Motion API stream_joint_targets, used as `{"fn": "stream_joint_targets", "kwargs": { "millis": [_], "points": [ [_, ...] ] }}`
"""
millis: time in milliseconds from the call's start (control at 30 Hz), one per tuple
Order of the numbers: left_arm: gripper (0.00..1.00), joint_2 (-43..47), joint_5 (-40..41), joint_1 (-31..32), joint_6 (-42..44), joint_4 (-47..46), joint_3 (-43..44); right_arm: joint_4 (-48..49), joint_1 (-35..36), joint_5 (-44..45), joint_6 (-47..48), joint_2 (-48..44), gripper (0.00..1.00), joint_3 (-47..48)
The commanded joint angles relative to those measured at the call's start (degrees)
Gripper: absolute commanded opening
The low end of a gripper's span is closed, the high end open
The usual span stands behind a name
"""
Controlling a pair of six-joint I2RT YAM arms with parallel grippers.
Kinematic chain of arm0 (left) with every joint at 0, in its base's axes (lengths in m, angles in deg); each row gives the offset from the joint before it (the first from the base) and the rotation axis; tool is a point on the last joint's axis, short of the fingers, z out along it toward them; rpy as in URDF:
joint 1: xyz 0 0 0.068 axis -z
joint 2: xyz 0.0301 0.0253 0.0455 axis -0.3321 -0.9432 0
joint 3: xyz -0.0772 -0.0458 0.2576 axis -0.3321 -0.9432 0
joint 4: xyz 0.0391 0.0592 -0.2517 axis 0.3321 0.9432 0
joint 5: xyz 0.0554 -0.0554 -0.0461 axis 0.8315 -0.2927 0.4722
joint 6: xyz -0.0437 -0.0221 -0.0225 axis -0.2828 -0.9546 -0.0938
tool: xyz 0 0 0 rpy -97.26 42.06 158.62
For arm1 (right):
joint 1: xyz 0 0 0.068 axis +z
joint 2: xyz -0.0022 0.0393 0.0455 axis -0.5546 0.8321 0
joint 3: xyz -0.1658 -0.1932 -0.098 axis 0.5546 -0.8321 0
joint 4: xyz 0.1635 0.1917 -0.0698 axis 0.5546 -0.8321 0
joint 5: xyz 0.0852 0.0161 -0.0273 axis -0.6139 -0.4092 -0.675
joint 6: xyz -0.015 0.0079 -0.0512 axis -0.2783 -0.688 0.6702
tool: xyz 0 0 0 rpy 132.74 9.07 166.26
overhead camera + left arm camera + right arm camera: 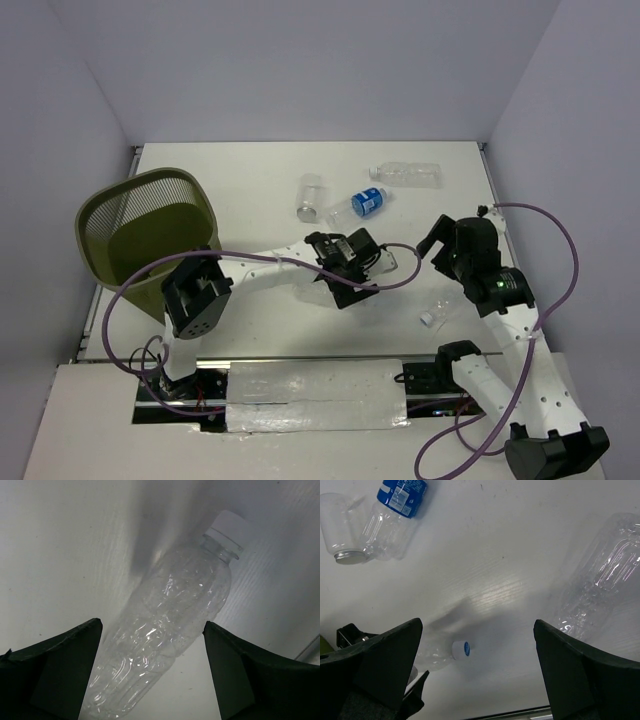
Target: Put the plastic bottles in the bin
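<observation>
The olive-green mesh bin (pixel 148 232) stands at the table's left. My left gripper (pixel 366 262) is open, its jaws either side of a clear bottle (pixel 165 630) lying on the table, white cap (pixel 226 530) pointing away. My right gripper (pixel 438 240) is open and empty above the table (pixel 477 625). It sees that bottle's cap (pixel 461 649), a blue-labelled bottle (pixel 395 510) and a larger clear bottle (pixel 605 580). From above, the blue-labelled bottle (pixel 367 201) and a clear bottle (pixel 405 174) lie at the far middle. Another bottle (pixel 437 312) lies by the right arm.
A clear cup-like container (pixel 311 196) with a metallic end lies left of the blue-labelled bottle; it also shows in the right wrist view (pixel 342 530). Purple cables loop from both arms. White walls enclose the table on three sides.
</observation>
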Motion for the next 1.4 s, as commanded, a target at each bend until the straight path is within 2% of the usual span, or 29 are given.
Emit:
{"fn": "stream_joint_targets", "kwargs": {
  "millis": [0,267,367,433,467,533,567,633,667,700,967,1133,1367],
  "points": [
    [0.96,-2.7,1.8,0.3,1.1,-0.2,0.3,0.3,-0.2,-0.2,0.5,1.0,1.0,1.0],
    [0.94,-4.6,1.4,0.4,0.9,-0.7,-1.5,1.1,-0.3,-0.2,1.0,3.2,1.0,2.1],
    [0.84,-5.3,2.2,0.3,0.6,-1.2,-1.5,1.7,-0.2,-0.5,0.9,3.6,1.0,2.2],
    [0.72,-6.2,2.6,0.4,0.5,0.0,-0.4,1.6,-0.2,-0.5,0.9,3.9,1.0,2.7],
    [0.61,-6.3,2.9,0.4,0.4,0.5,0.6,1.5,-0.2,-0.4,1.0,4.1,1.0,2.9],
    [0.49,-6.0,3.4,0.3,0.2,1.8,1.9,1.4,-0.2,-0.2,1.2,4.2,1.0,3.9],
    [0.34,-5.1,3.5,0.3,0.1,3.3,2.7,0.8,-0.2,0.0,1.3,4.4,1.0,4.3],
    [0.2,-3.7,3.6,0.1,-0.4,5.0,5.7,0.4,-0.2,0.7,1.7,4.4,1.0,5.8],
    [0.06,-2.2,3.8,0.0,-0.7,6.9,7.0,0.1,-0.2,1.0,2.1,4.3,1.0,6.4],
    [0.0,-1.2,4.0,-0.3,-0.9,7.6,9.5,-0.1,-0.3,1.6,2.3,4.4,1.0,7.3],
    [0.0,10.3,8.8,-2.0,-2.5,10.4,20.0,-1.5,-0.2,3.5,3.4,3.4,1.0,10.9],
    [0.0,16.1,10.8,-6.0,-4.6,10.9,23.7,-1.4,-0.3,4.0,3.4,1.8,1.0,12.2],
    [0.0,26.1,21.2,-13.0,-10.0,6.8,22.3,0.3,-0.2,3.8,3.4,-0.7,1.0,10.9]
  ]
}}
